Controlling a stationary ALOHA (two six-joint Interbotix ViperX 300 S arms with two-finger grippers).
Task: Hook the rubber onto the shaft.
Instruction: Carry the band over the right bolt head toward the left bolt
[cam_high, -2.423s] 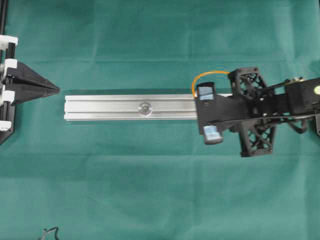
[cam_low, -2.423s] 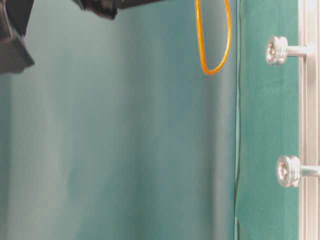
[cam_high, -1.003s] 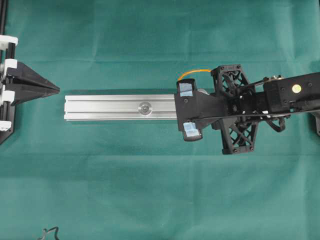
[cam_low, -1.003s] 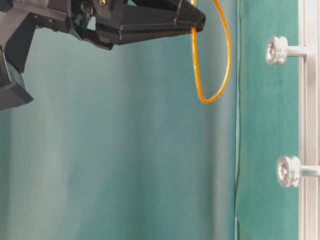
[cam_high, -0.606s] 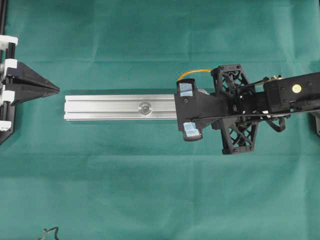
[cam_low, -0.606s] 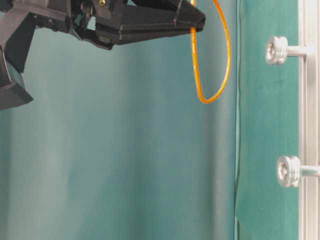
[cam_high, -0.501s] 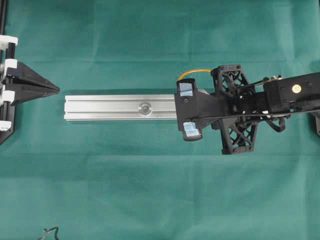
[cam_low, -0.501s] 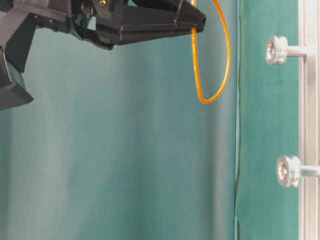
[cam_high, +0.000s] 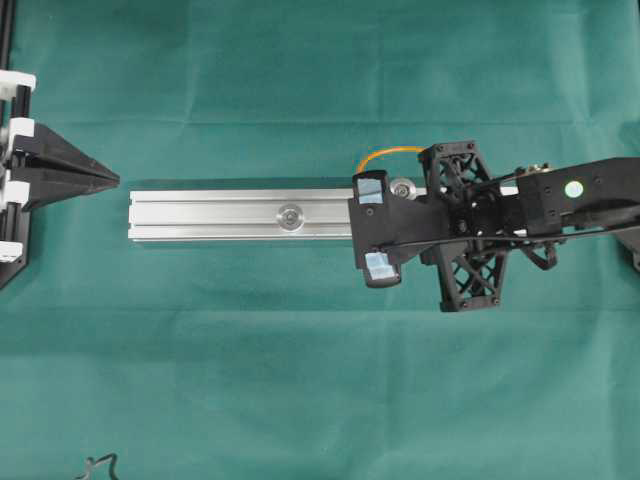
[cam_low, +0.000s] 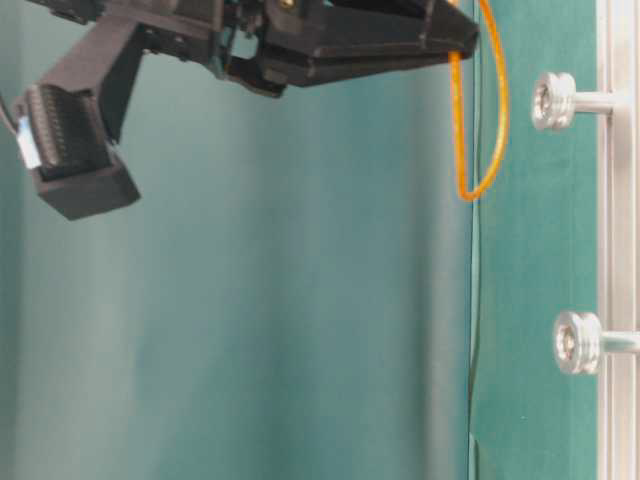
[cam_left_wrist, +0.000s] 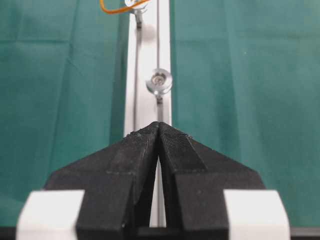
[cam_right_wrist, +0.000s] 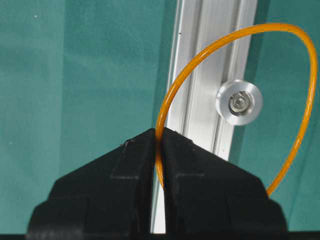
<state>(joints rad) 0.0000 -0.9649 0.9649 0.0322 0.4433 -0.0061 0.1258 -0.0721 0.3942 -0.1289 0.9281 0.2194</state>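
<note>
- Since the earlier frames, the right hand (cam_low: 465, 45) has carried the thin orange elastic loop (cam_right_wrist: 240, 100) closer to the rail; in the table-level view the band's hanging end, which hung well apart from the upper silver flanged peg (cam_low: 553, 100), now lies just beside it.
- Fingers of the right hand are pressed together on one strand of that loop, and the rest bows out ahead of and to the right of the fingertips (cam_right_wrist: 165, 140).
- In the right wrist view the silver peg (cam_right_wrist: 239, 102) shows inside the outline of the loop, ahead of the hand and a little to its right; the band is not yet touching it, as far as can be told.
- Beneath the hand runs the long grey aluminium rail (cam_high: 240, 215), lying on the green-clothed counter (cam_high: 300, 380); a second silver peg (cam_high: 291, 214) stands farther along the rail, well beyond the fingertips.
- At the far end of the rail, the left hand (cam_left_wrist: 159, 131) is idle with its fingers pressed together on nothing.
- Judged from this, the step in hand is lining up the loop over the nearer peg.
- Next, the hand likely has to lower the band past the peg's flange, then draw it so it seats on the shank.
- A slack loop could slide off the cap, so the pinch should hold until the band catches.
</note>
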